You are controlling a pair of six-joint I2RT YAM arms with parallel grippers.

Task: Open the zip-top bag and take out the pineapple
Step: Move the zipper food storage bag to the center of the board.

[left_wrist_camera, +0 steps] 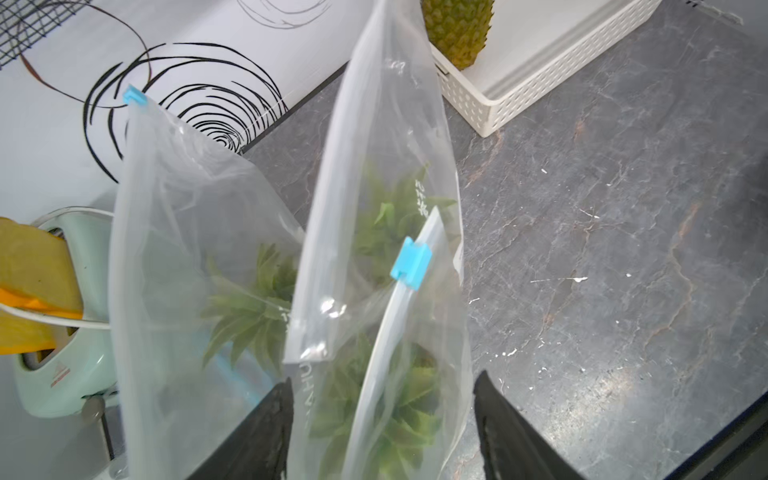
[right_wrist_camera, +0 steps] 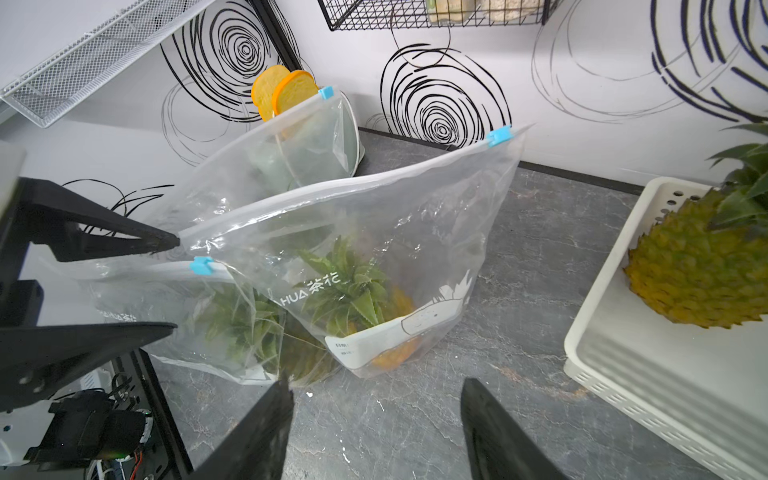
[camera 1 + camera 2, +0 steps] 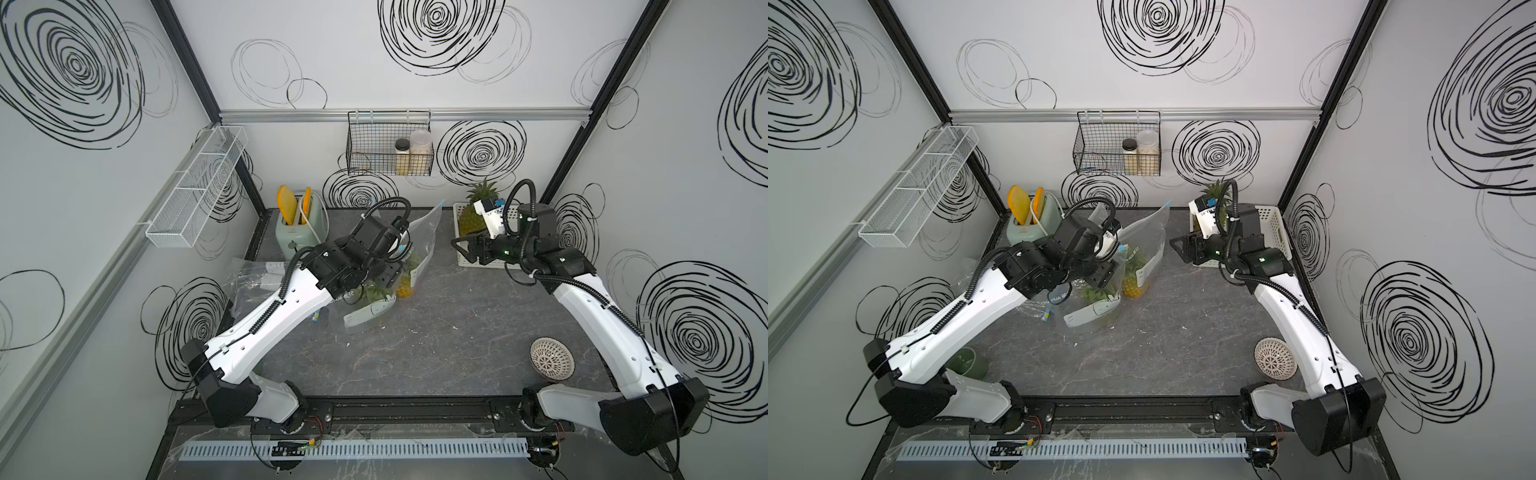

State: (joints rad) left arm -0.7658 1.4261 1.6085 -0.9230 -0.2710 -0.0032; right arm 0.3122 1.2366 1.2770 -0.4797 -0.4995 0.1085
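left gripper (image 1: 384, 378): jaws wide, straddling top edge of clear plastic zip-top bag (image 2: 374, 216), not clamped yet. right gripper (image 2: 376, 384): wide open, empty, bottom of frame. green-crowned yellow pineapple (image 2: 357, 291) inside bag, mid-frame, on dark marble table (image 2: 540, 291).

tip imo: pinch one layer just below zip strip; small blue slider (image 2: 498, 137) sits at far upper-right end.

can't tell if seal's open. overlapping bags, so unsure which one jaws straddle.

We see a booth of white walls (image 3: 332, 50) scrawled with black spiral doodles, joined at the corners by black posts (image 3: 187, 58). An aluminium rail (image 3: 291, 114) crosses the back wall and carries a black wire basket (image 3: 365, 160); a white mesh shelf (image 3: 195, 187) hangs on a side wall. Below lies the dark grey, marble-veined desk (image 3: 436, 332) — evenly lit, with a slotted cable duct (image 3: 374, 449) along its front edge.
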